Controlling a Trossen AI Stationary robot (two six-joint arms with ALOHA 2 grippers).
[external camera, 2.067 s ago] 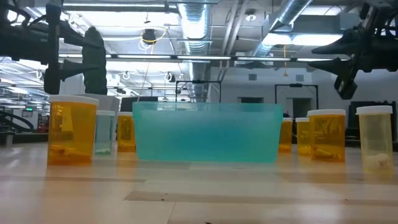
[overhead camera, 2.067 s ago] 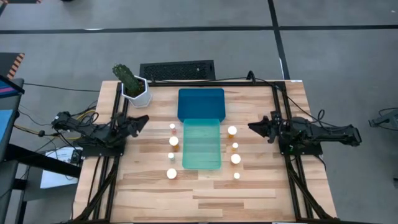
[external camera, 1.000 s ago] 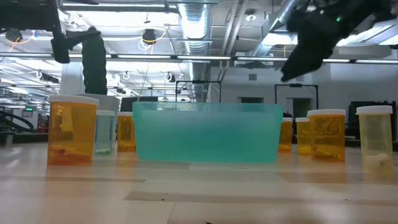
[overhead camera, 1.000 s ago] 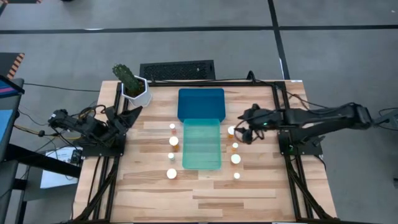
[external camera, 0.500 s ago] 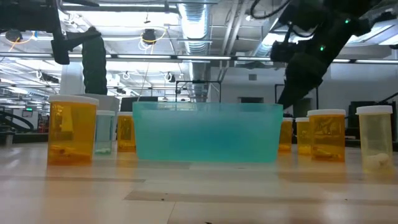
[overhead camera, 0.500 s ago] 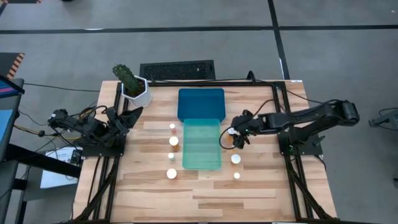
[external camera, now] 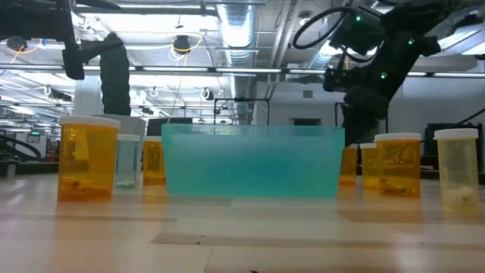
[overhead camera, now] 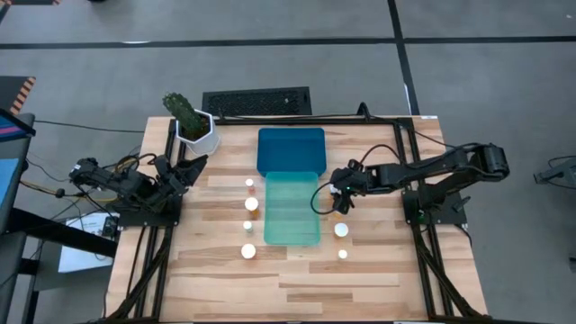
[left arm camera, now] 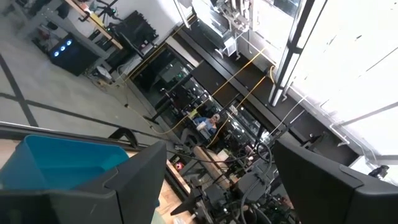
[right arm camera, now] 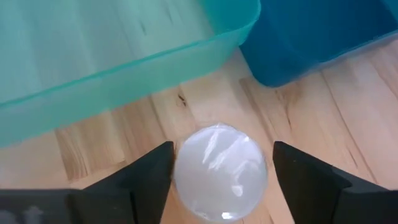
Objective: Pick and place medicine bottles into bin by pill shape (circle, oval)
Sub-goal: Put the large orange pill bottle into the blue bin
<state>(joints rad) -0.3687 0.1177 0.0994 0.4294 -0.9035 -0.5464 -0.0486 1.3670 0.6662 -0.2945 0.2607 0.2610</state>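
Pale wooden table (overhead camera: pixel 297 279), medicine bottles (external camera: pixel 89 158) in rows on both sides of the teal bin (overhead camera: pixel 292 209), right gripper (right arm camera: pixel 219 163) open astride one white-capped bottle (right arm camera: pixel 220 172) beside that bin, not gripping, blue bin (overhead camera: pixel 291 150) behind it, left gripper (overhead camera: pixel 200 163) open, holding nothing, near the potted cactus (overhead camera: pixel 190 120), grey floor (overhead camera: pixel 270 54) and ceiling ducts (external camera: pixel 235 19) beyond.

The right gripper (overhead camera: pixel 339 194) covers the bottle (right arm camera: pixel 220 172) beneath it in the high view; only the cap shows in the right wrist view, and its lower rim is just in view. The pills inside the bottles are too small to tell by shape. The teal bin (external camera: pixel 252 161) hides the blue bin (overhead camera: pixel 291 149) in the low view.
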